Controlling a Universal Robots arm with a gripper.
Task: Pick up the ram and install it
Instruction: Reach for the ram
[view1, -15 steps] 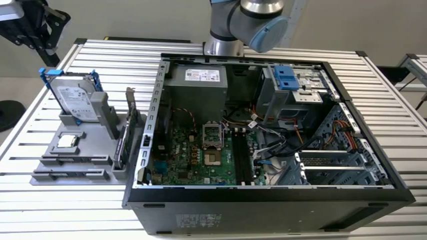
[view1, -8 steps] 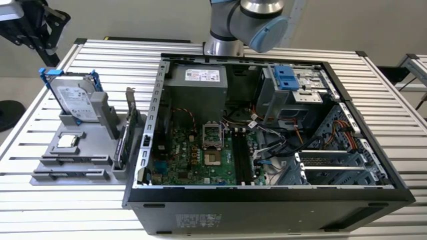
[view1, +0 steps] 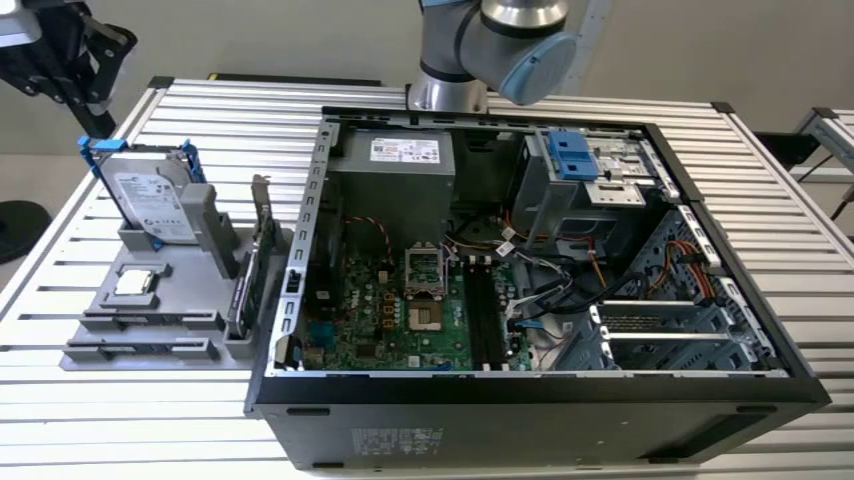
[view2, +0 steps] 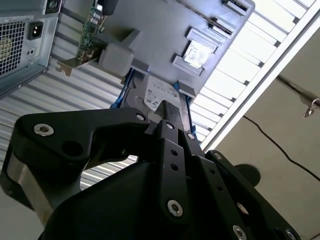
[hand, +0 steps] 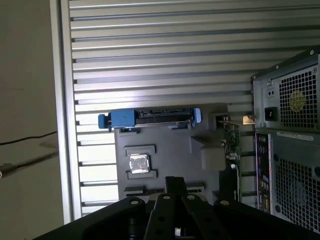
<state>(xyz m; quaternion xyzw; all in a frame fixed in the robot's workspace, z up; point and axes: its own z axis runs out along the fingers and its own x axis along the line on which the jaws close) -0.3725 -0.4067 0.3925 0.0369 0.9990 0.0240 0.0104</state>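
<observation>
The ram (view1: 140, 347) appears as a thin dark strip lying on edge in the front slot of the grey parts holder (view1: 94, 300), at the exterior view's left. My gripper (view1: 96, 122) hangs high above the holder's back end, over the hard drive and well apart from the ram. In both wrist views its black fingers (view2: 172, 117) point down at the holder (hand: 170, 150), pressed together with nothing between them. The finger tip (hand: 175, 182) covers part of the holder's slot next to the chip.
An open computer case (view1: 534, 395) fills the middle of the slatted table (view1: 781, 200); its motherboard has long dark memory slots (view1: 483, 310). The holder also carries a silver hard drive with blue rails (view1: 147, 195), an upright green card (view1: 260, 240) and a square chip (view1: 134, 283).
</observation>
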